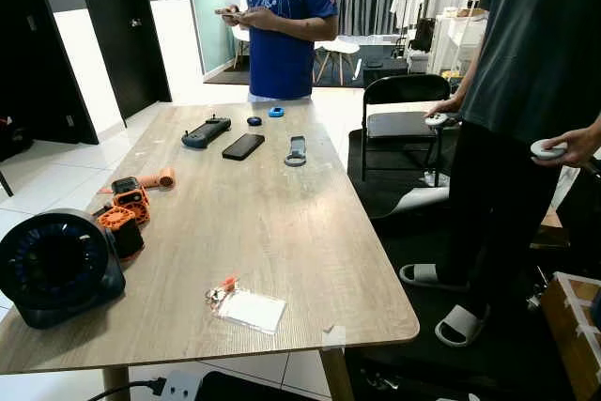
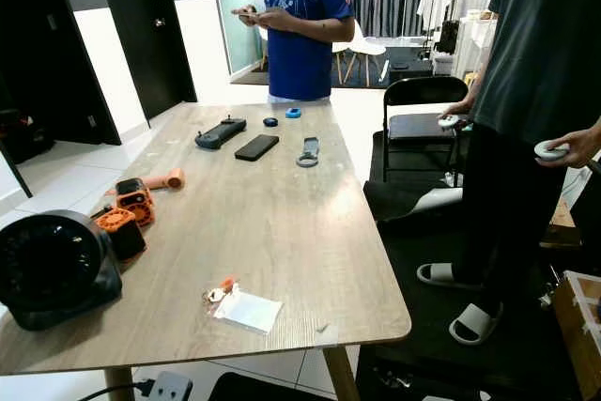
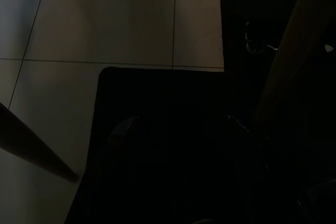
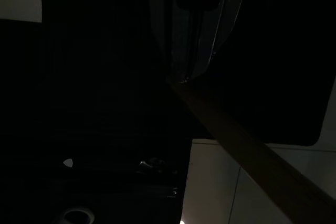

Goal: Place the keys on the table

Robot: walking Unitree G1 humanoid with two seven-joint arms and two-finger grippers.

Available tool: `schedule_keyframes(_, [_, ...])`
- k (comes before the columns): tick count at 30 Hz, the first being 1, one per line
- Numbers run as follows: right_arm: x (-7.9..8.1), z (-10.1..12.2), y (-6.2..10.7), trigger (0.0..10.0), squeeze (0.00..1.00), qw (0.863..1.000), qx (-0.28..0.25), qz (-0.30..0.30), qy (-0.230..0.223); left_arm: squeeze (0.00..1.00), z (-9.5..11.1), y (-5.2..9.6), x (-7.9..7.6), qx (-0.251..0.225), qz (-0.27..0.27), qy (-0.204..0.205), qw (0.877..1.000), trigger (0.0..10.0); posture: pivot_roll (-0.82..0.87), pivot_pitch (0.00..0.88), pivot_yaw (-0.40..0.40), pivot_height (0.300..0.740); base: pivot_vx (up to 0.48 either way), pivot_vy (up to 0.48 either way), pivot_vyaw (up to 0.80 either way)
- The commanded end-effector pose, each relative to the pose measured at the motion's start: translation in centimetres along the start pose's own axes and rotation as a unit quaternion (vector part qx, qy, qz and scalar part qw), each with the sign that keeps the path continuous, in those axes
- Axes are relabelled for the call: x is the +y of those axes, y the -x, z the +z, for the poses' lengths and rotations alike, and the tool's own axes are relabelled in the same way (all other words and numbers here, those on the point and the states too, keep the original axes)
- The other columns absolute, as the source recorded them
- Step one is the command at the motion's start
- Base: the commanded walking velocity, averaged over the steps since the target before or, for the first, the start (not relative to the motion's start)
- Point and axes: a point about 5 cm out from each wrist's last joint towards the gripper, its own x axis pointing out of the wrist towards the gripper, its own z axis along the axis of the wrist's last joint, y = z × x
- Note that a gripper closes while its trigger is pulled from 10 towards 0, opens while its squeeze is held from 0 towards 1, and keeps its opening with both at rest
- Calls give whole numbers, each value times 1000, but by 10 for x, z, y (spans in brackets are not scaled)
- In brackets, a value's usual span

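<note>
The keys [image 1: 222,292] lay near the front edge of the wooden tabletop [image 1: 282,213], a small bunch with an orange tag touching a white card [image 1: 251,310]; to the robot's left stood a dark round fan [image 1: 54,265] with an orange-and-black device [image 1: 120,225] just beside it, and an orange-handled tool-shaped thing [image 1: 158,178] a little farther back; toward the far end sat a black handheld controller [image 1: 206,131], a black phone [image 1: 243,146], a grey strap-like item [image 1: 297,150] and two small blue round pieces [image 1: 275,112]; a person in a blue shirt [image 1: 281,21] stood at the far end holding something in both hands, the print on the shirt too small to read; a second person in a dark shirt [image 1: 540,44] stood on the robot's right with a pale controller in each hand, beside a black folding chair [image 1: 404,117].

The left wrist view was very dark, showing pale floor tiles [image 3: 105,19] and a dark slab; the right wrist view was darker still, with a wooden edge [image 4: 247,156] crossing it; whether either tool was open or closed, I could not tell.
</note>
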Motion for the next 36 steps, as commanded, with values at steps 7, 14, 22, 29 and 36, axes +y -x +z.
schedule_keyframes(7, [3, -10, 4, 10000, 0, 1000, 16, 3, 1, 0, -3, 3, 2, 5, -1, -1, 1000, 10000, 38, 46, 47, 740, -73, 0, 0])
schedule_keyframes(14, [3, -9, 3, 10000, 0, 1000, 17, 5, 5, 0, -4, 3, 2, 5, -4, -2, 1000, 10000, 37, 41, 46, 740, -272, 0, 0])
schedule_keyframes(22, [4, -10, 3, 10000, 0, 1000, 18, 8, 9, 0, -5, 4, 2, 7, -5, -5, 1000, 10000, 38, 34, 45, 740, -287, 0, 0])
schedule_keyframes(29, [5, -11, 4, 10000, 0, 1000, 20, 8, 8, 0, -5, 5, 4, 9, -8, -10, 1000, 10000, 38, 27, 50, 740, -290, 0, 0])
schedule_keyframes(36, [5, -12, 4, 10000, 0, 1000, 20, 9, 8, 0, -5, 5, 4, 9, -9, -14, 1000, 10000, 42, 28, 51, 740, -290, 0, 0])
